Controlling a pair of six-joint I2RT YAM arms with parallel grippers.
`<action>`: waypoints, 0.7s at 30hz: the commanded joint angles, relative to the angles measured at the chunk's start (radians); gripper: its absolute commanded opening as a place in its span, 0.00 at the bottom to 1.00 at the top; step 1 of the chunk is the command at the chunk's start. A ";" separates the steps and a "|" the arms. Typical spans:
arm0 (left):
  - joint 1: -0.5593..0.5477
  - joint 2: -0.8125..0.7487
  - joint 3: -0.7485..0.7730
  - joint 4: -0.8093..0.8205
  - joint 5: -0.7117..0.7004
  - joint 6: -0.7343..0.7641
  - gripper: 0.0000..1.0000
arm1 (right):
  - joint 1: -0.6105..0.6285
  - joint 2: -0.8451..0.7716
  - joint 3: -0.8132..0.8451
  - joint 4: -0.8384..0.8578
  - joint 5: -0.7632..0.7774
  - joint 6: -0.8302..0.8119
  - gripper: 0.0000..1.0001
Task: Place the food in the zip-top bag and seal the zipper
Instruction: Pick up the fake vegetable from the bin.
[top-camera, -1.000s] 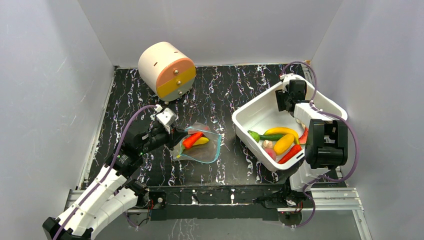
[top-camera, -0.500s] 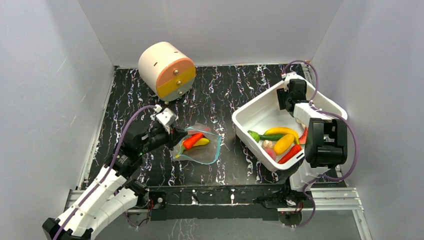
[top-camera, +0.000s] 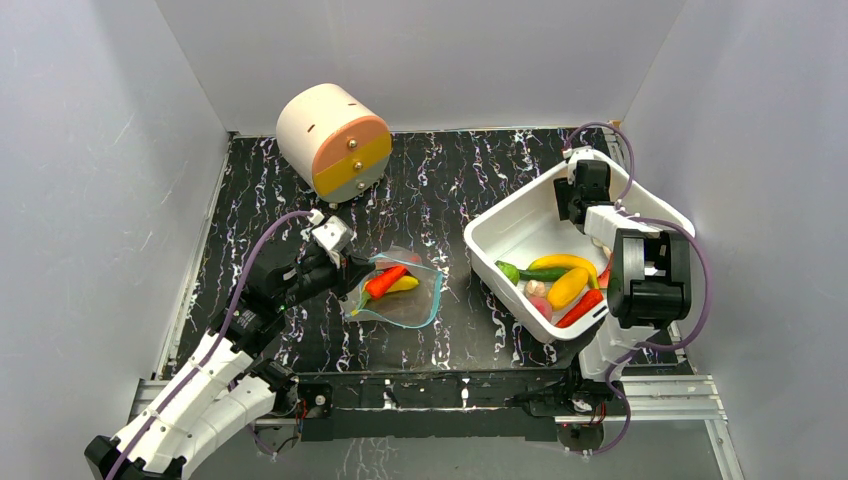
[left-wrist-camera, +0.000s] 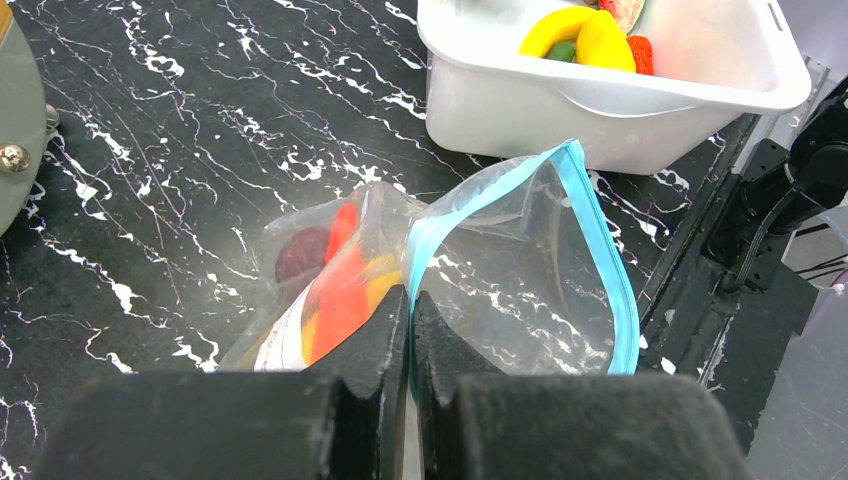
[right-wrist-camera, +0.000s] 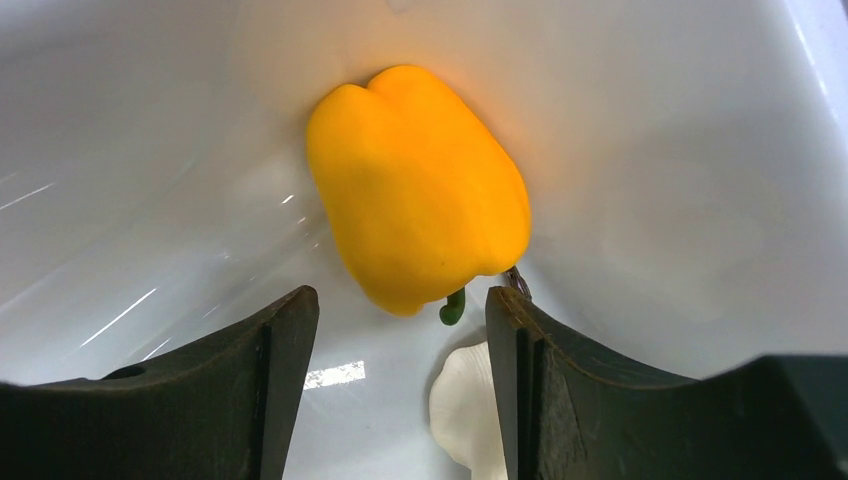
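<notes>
Left claw (left-wrist-camera: 411, 297) is clamped tight on one lip of the clear floppy plastic zip-top bag (left-wrist-camera: 520, 265), right at the teal-blue zipper strip (left-wrist-camera: 605, 255). The bag lies flat mid-tabletop, nearer the near edge, with a red toy chili (top-camera: 384, 280) and a yellow toy banana (top-camera: 404, 284) already inside. The rest of the toy food sits in the white plastic tub (top-camera: 497, 215) by the right edge. Right claw (right-wrist-camera: 398, 305) is down in the tub's far end, jaws wide and holding nothing, straddling the stem end of the orange-yellow toy bell pepper (right-wrist-camera: 420, 190). A white toy piece (right-wrist-camera: 465, 410) lies just beside its right finger. Risks: the pepper is broad and slick, so a grip near the tapered end could squirt it out against the tub wall, and the white piece could get caught in the closing jaws. Only one lip is held, but the mouth looks wide open. The pepper could snag on the zipper or shove the bag along.
</notes>
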 joint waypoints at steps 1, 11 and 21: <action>0.002 -0.019 0.003 0.012 0.010 0.010 0.00 | 0.001 0.007 -0.002 0.070 0.047 0.029 0.59; 0.002 -0.014 0.004 0.017 0.013 0.013 0.00 | 0.003 0.036 -0.044 0.137 0.060 0.042 0.55; 0.003 -0.010 0.003 0.015 0.012 0.014 0.00 | 0.003 0.061 -0.057 0.172 0.038 0.051 0.51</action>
